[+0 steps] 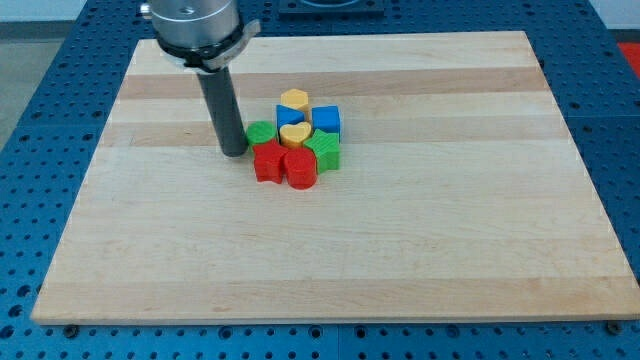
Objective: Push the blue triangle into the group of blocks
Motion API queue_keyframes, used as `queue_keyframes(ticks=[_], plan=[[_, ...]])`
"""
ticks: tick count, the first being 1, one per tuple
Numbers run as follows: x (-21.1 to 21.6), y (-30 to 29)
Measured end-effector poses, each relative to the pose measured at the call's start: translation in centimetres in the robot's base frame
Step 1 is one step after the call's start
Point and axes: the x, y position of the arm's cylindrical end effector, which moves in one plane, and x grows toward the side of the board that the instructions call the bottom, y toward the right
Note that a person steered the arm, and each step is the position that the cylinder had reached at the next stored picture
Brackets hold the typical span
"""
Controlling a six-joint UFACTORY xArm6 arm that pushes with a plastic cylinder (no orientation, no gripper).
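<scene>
A tight group of blocks sits on the wooden board (420, 230), just above its middle. A blue block (286, 116), mostly hidden so its shape is unclear, lies wedged between a yellow hexagon (294, 99) and a yellow heart (294, 134). A blue cube (327, 122) is at the group's right. A green block (260, 132) is at the left, a green star-like block (324, 151) at the lower right, and a red star-like block (268, 161) and a red cylinder (300, 169) at the bottom. My tip (234, 153) rests just left of the green and red blocks.
The arm's round metal flange (195, 22) hangs over the board's top left. A blue perforated table (40, 150) surrounds the board on all sides.
</scene>
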Motion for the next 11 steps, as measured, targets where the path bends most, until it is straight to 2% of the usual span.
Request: queue_keyframes(ticks=[1,2,3,4,5,6,8,11], plan=[[0.0,-0.1],[-1.0,-3.1],[-5.4,-4.1],[-8.0,0.1],[-8.0,3.8],[-7.9,3.9],[-5.0,4.0],[-5.0,2.5]])
